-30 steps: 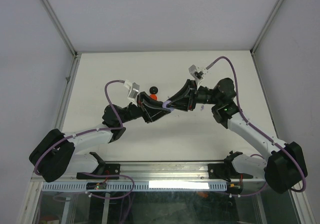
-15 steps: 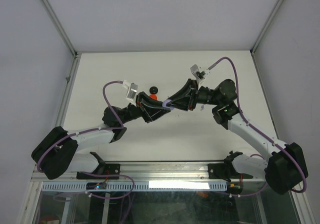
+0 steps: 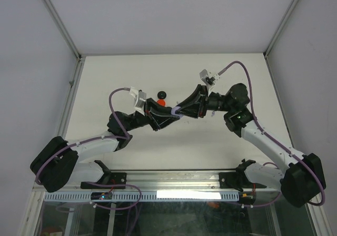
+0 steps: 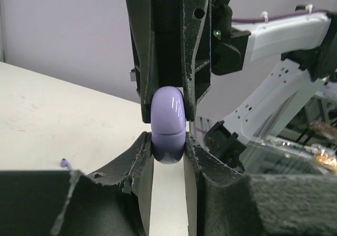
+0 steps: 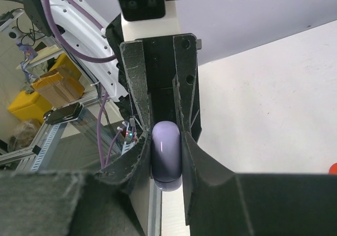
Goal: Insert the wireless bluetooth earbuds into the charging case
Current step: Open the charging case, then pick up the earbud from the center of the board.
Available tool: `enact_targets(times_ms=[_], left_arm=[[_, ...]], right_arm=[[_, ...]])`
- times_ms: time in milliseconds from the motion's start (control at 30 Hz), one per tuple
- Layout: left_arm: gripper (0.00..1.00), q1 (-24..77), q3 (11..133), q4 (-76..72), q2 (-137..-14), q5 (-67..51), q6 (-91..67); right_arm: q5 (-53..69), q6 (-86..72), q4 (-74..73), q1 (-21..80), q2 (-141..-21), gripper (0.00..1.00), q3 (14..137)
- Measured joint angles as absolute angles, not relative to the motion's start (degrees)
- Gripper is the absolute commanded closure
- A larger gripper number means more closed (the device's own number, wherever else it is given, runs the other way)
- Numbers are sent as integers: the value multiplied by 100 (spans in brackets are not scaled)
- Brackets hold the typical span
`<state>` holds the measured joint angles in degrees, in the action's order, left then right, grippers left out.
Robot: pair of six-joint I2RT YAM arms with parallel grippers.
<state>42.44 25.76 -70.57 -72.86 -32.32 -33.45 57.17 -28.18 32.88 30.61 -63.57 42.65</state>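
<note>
A lilac charging case (image 3: 177,111) is shut and held above the table between both grippers. My left gripper (image 3: 171,115) is shut on its lower half; in the left wrist view the case (image 4: 168,121) sits between my fingertips. My right gripper (image 3: 183,109) is shut on the other half, and the case shows in the right wrist view (image 5: 167,154). One tiny lilac earbud (image 4: 65,163) lies on the table at the left of the left wrist view. No other earbuds can be made out.
A black round case (image 3: 162,94) lies on the table behind the grippers, with a red item (image 3: 161,102) just in front of it. The red item also peeks in at the right edge of the right wrist view (image 5: 333,168).
Both grippers stay shut on the lilac case. The left arm has shifted slightly; the case has hardly moved.
</note>
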Motion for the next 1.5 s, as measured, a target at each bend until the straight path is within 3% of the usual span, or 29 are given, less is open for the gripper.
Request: enact_targets(times_ms=[500, 933, 1233, 1500], left_arm=[[100, 4276, 2523, -5286, -6298, -3669, -945], [100, 4278, 2342, -5223, -6202, -3990, -600], [100, 4278, 1538, -5343, -6147, -2799, -569], [100, 4191, 893, -5450, -6263, -1584, -871]], right_arm=[[5669, -2123, 2075, 3186, -6180, 64, 4471], [5509, -1935, 1682, 3124, -6254, 58, 4637], [5131, -1634, 963, 2967, -6399, 49, 4890], [3717, -1135, 27, 2832, -7150, 49, 5052]])
